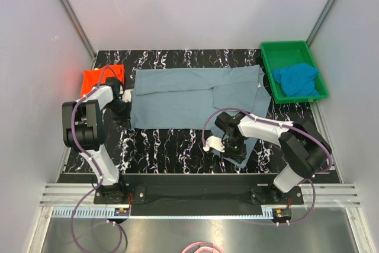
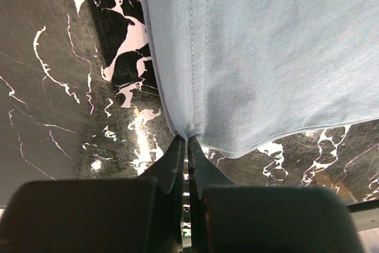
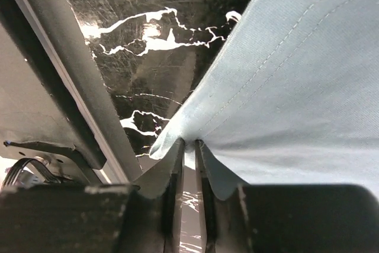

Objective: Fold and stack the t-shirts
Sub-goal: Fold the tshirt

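Observation:
The large grey-blue t-shirt [image 1: 189, 96] lies spread across the far half of the marbled table, with one flap drawn toward the near right. My left gripper [image 1: 127, 111] is shut on its left hem, seen pinched in the left wrist view [image 2: 188, 140] with the cloth [image 2: 266, 57] stretching away. My right gripper [image 1: 232, 148] is shut on the near-right corner; in the right wrist view [image 3: 189, 144] the cloth [image 3: 296, 87] rises from the jaws. The orange-red t-shirt [image 1: 103, 78] lies folded at the far left. The bright blue t-shirt [image 1: 296, 80] lies crumpled in the tray.
A green plastic tray [image 1: 294, 44] stands at the far right corner. White walls close in the table on three sides. The table's near metal rail [image 3: 59, 75] runs close beside my right gripper. Bare black marbled surface [image 1: 166, 146] lies in front of the grey-blue shirt.

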Available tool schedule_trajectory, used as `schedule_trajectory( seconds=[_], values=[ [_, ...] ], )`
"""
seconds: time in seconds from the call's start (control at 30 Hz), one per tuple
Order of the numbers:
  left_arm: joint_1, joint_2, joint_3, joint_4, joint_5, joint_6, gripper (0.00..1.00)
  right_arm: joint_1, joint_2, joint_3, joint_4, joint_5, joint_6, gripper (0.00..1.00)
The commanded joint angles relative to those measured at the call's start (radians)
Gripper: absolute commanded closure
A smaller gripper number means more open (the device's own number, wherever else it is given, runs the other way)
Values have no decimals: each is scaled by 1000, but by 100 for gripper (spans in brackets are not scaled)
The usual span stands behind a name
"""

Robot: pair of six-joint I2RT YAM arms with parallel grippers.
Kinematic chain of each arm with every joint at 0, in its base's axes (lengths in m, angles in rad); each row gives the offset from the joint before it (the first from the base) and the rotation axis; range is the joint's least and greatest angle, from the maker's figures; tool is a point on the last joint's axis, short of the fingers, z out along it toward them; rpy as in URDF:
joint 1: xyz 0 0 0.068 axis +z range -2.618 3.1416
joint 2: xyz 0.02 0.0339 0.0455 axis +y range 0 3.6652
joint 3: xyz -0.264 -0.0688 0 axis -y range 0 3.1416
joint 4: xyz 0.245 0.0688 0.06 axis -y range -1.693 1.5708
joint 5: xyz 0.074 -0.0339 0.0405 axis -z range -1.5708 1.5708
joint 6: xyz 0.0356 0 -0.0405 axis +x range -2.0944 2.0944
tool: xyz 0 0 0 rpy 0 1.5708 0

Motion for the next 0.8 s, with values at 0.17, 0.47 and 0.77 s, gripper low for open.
schedule_trajectory(
  seconds=[0.17, 0.47, 0.77],
  values=[
    [6, -22, 47, -15, 28, -7, 100, 33, -23, 17, -10, 26, 55, 55],
    [11, -28, 52, -16, 22, -8, 100, 61, -120, -102, 20, 84, 89, 52],
    [11, -46, 52, -16, 8, -11, 100, 92, -146, -127, 91, 177, 74, 55]
  ],
)
